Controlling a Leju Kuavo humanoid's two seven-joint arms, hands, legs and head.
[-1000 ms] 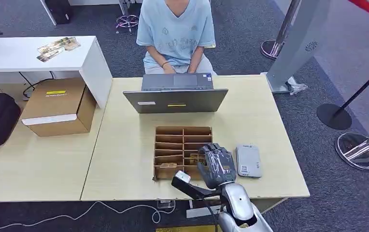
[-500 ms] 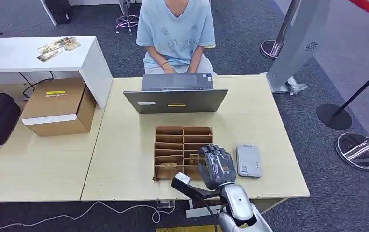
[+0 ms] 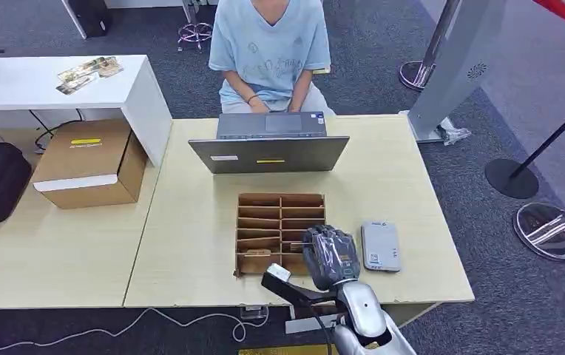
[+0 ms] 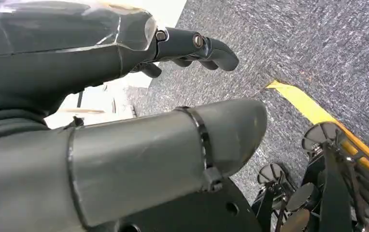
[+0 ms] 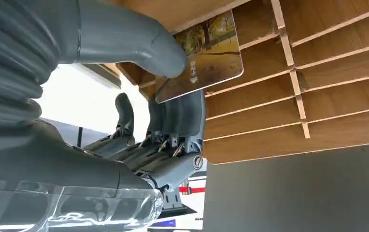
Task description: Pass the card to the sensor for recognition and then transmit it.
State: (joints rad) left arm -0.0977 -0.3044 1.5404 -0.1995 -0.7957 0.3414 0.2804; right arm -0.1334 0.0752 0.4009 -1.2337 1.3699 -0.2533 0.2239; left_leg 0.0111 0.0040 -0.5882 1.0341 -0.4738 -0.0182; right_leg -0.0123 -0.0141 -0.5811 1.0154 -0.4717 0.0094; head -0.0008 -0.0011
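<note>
Right hand, dark and ribbed under a glossy clear cover, poised over the near right corner of the slatted wooden organizer, thick grey thumb and darker fingers pinching a thin glossy card printed with an autumn tree scene. Card held upright between the thin wooden dividers. Rounded grey sensor, a smooth slab, flat on the pale wood-grain table just right of the hand. Matte grey laptop beyond the organizer, a seated person behind it. Left hand over speckled grey carpet, fingers extended nearly straight, holding nothing.
</note>
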